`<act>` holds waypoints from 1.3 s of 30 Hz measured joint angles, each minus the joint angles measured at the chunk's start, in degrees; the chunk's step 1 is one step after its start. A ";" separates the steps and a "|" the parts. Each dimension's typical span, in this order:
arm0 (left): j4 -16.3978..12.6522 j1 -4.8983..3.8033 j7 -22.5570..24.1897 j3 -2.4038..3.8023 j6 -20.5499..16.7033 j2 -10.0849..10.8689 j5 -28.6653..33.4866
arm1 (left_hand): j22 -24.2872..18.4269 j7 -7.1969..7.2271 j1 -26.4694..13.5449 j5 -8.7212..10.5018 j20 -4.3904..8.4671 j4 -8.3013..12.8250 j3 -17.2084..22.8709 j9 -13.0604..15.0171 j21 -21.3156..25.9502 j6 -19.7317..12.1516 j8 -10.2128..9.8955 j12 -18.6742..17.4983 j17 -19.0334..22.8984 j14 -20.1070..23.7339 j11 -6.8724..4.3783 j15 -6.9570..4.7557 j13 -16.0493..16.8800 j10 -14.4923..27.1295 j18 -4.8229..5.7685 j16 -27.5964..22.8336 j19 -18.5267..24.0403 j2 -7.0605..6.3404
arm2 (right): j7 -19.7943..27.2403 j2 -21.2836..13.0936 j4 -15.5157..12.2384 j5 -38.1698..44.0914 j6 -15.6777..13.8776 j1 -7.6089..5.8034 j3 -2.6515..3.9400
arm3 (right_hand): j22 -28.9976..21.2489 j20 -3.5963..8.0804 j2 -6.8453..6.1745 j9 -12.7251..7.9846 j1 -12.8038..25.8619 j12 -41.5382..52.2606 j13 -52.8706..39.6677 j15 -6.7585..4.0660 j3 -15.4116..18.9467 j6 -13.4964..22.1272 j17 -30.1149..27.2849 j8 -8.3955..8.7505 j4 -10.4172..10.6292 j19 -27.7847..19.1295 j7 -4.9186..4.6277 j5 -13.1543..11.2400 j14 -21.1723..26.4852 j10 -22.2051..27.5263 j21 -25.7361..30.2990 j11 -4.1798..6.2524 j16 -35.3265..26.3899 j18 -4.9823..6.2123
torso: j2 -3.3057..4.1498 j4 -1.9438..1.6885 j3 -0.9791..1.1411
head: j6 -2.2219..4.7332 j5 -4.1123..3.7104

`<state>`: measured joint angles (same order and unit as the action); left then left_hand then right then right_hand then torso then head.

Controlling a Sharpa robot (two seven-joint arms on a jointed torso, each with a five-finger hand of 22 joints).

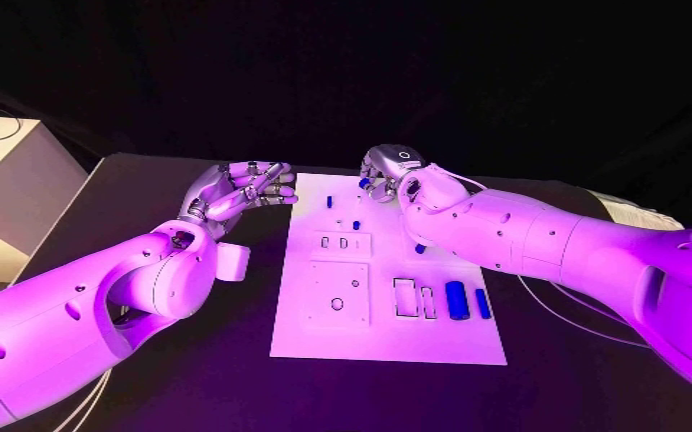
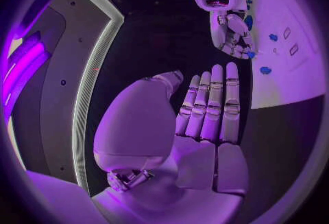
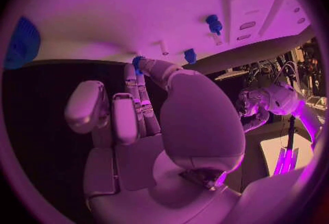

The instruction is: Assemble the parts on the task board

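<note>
Our right hand pinches a small blue part over the board's far edge; a loose pinch could drop it. Our left hand, fingers apart and empty, hovers beside the board.

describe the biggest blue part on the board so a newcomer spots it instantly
Start at the white rectangular task board mid-table and go to its near right corner. Two upright blue bars lie side by side there; the long blue rounded bar is the left, larger one, beside the empty rectangular slots.
</note>
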<state>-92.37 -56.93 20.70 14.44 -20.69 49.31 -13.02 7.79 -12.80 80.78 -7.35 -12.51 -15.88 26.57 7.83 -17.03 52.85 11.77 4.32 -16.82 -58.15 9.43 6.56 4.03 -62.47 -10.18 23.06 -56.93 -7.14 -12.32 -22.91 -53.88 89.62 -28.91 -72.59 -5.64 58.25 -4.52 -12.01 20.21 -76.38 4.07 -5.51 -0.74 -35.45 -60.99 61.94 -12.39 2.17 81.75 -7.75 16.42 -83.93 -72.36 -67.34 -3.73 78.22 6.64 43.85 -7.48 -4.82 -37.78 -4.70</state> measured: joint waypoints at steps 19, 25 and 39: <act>0.08 0.00 -0.06 0.02 -0.01 0.00 -0.03 | -0.01 0.00 0.00 0.00 0.00 0.00 0.00 0.00 0.00 0.00 0.00 0.00 0.01 0.00 0.00 0.00 0.00 0.00 0.00 0.00 0.00 0.00 | 0.26 -0.53 0.28 0.18 0.44 -0.03 -0.03 | -6.99 -2.05 -3.00 -1.28 0.90 -0.46 1.81 1.57 5.55 8.36 -5.61 5.20 0.97 -2.47 -2.55 -2.91 0.10 12.88 6.29 -2.92 -2.22 0.01 | 0.20 -0.04 -0.15 | 0.09 0.14; 0.25 0.00 -0.08 0.02 -0.01 0.03 -0.03 | -0.01 0.00 0.00 0.00 0.00 0.00 0.00 0.00 0.00 0.00 0.00 0.00 0.01 0.00 0.00 0.00 0.00 0.00 0.00 0.00 0.00 0.00 | 0.48 -2.27 -1.60 0.13 -0.31 -0.03 -0.03 | -9.23 -1.85 -0.40 -2.38 -3.80 -0.46 1.74 1.57 15.46 9.50 -7.08 6.49 2.40 -2.68 -1.74 -2.91 0.10 15.58 8.68 -2.62 -2.65 0.00 | 0.25 -0.02 -0.14 | 0.24 0.26; 1.19 0.00 -0.10 0.02 -0.01 0.65 -0.03 | 0.08 -0.20 0.00 0.00 0.00 0.00 0.00 0.00 0.00 -0.20 0.00 0.00 -0.26 0.21 0.00 0.21 0.05 0.00 0.01 0.38 0.00 0.00 | 1.54 -14.56 -13.38 -3.92 -3.82 -0.87 0.61 | -6.26 -0.44 -1.08 -3.00 -5.61 5.33 -1.68 0.21 13.14 6.76 -3.50 6.48 5.47 -1.27 -1.30 -1.88 -0.09 2.11 7.02 -0.97 -0.91 0.00 | 0.29 0.56 0.26 | 0.99 0.11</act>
<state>-91.18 -56.93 20.60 14.46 -20.70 49.96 -13.05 7.87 -13.00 80.78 -7.35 -12.51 -15.89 26.56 7.84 -17.03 52.65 11.77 4.32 -17.08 -57.94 9.42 6.78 4.08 -62.47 -10.18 23.44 -56.93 -7.14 -10.79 -37.47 -67.26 85.71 -32.73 -73.47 -5.03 51.99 -4.96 -13.09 17.21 -81.99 9.41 -7.20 -0.53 -22.30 -54.23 58.44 -5.91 7.64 80.48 -9.05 14.54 -84.01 -70.26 -60.32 -4.70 77.31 6.64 44.14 -6.92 -4.56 -36.79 -4.59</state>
